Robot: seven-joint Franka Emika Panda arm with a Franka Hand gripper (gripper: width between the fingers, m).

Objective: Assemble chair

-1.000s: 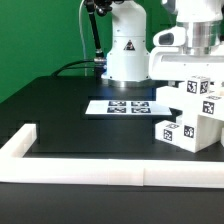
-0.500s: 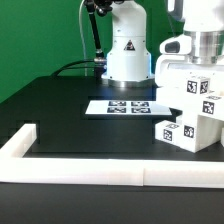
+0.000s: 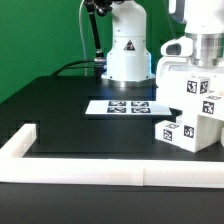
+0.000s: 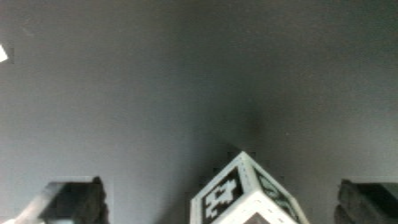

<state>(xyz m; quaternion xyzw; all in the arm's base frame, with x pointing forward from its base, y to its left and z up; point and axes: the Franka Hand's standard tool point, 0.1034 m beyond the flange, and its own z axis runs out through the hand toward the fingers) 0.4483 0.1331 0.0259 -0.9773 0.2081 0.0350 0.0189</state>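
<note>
A black worktop [image 3: 70, 110] fills the exterior view, backed by a green wall [image 3: 40, 30]. Along the near edge runs a long low white border rail [image 3: 100, 172], its end turning up at the exterior view's left. Further right, toward the middle, the marker board [image 3: 120, 106] lies flat on the worktop, just in front of the arm's white base [image 3: 127, 50].

At the exterior view's right stands the chair [image 3: 192, 110], a chunky white stack of blocky parts carrying black-and-white tags. Its long axis runs upright; a cube-ended piece [image 3: 172, 132] sits low at its near corner, its tagged faces turned toward the camera. The tool [image 3: 200, 45] hangs low at the stack, and from here it is unclear whether it touches it.

In the wrist view, two dark fingers [image 4: 68, 200] stand spread wide apart, with a tagged white corner of the chair [image 4: 240, 195] rising between them, touching neither.
</note>
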